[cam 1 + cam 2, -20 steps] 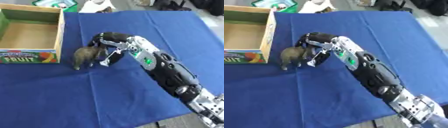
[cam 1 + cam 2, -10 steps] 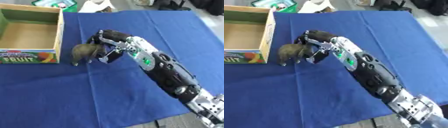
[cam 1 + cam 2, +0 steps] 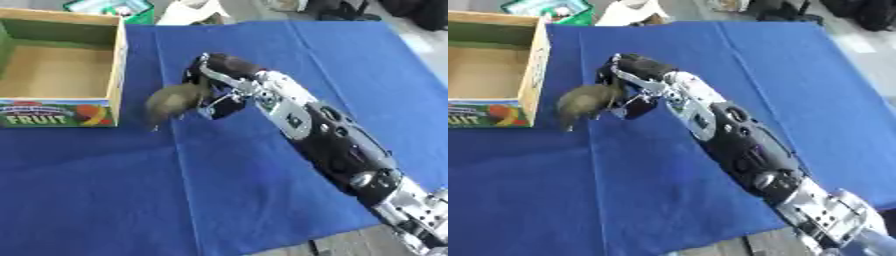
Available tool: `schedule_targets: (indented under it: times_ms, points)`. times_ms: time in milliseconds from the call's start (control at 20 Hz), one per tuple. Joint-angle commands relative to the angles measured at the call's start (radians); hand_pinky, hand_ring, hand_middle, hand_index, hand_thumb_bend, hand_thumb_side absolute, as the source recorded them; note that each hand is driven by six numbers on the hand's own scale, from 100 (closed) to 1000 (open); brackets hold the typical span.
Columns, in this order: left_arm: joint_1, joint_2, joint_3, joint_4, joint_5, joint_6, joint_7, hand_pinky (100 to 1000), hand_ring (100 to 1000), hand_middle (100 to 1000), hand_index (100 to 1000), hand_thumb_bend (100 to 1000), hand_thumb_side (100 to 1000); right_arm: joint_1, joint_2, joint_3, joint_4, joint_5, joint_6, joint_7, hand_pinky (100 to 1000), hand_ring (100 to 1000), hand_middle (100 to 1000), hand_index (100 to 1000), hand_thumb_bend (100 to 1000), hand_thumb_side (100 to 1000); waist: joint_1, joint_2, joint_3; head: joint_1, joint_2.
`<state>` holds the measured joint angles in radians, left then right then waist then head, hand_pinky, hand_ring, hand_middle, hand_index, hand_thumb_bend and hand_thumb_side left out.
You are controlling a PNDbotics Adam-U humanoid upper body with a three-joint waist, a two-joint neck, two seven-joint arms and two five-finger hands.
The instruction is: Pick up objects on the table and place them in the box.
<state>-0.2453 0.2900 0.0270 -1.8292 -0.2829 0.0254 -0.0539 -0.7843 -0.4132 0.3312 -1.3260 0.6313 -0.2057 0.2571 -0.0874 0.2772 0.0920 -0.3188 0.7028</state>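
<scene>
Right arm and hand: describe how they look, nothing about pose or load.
The right arm is bulky, mostly glossy black with silver-white panels near the wrist and a silver joint at the lower end. A small green mark sits on the forearm. The right hand is black with pale metal parts.

One cardboard box (image 3: 116, 75), one olive-brown toy animal (image 3: 171, 100), one blue cloth (image 3: 245, 190).

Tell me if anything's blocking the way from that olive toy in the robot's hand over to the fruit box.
Nothing visible lies between them. The right hand holds the olive toy just beside the box, so only the box's near side wall has to be cleared.
</scene>
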Motion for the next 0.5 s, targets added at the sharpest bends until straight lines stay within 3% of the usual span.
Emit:
schedule_targets:
  times_ms: [50, 500]
  points:
    - [-0.004, 0.013, 0.002, -0.013, 0.001, -0.001, -0.002, 597, 496, 493, 654, 238, 632, -0.034, -0.045, -0.029, -0.046, -0.046, 0.025, -0.003, 225, 485, 414, 590, 100, 100, 0.008, -0.021, 0.0, -0.002, -0.001]
    - [-0.007, 0.012, -0.001, -0.014, 0.004, -0.002, -0.004, 597, 496, 492, 654, 239, 630, -0.1, -0.07, -0.078, -0.054, -0.122, 0.087, -0.01, 219, 485, 415, 593, 100, 100, 0.01, -0.022, 0.012, -0.009, -0.009]
